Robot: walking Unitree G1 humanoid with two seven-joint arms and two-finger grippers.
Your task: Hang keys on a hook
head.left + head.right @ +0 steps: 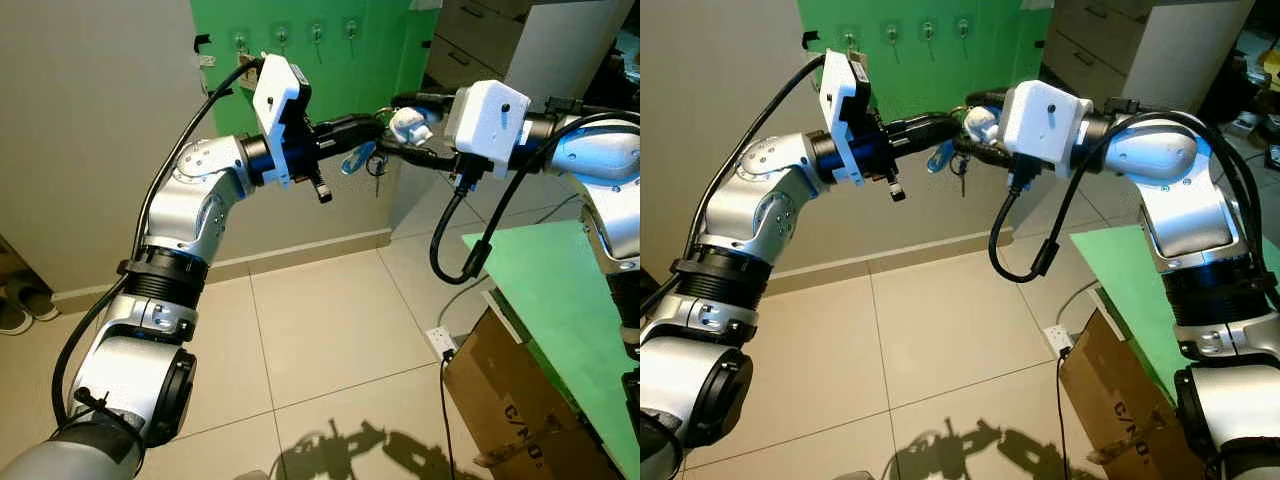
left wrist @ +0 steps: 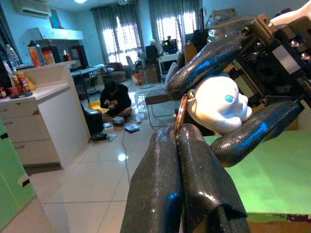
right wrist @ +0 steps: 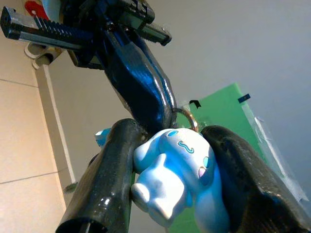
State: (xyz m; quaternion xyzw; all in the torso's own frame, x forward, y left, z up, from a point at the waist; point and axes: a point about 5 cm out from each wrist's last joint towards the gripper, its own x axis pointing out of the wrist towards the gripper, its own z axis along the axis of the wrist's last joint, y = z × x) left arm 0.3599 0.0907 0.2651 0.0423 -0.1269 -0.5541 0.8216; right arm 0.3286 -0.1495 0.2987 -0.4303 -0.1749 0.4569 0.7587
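Observation:
The keys hang in mid-air from a ring, together with a blue tag and a white toy figure. My left gripper reaches in from the left, its fingers shut on the ring. Opposite it, my right gripper is shut on the white figure, with a finger on either side of it. Both grippers meet in front of a green board on the wall, which carries a row of hooks higher up and to the left of the keys.
A green-topped table stands at the right, with a cardboard box leaning against it. A wall plug and cable lie on the tile floor. Shoes sit at the far left. A person sits on the floor far behind.

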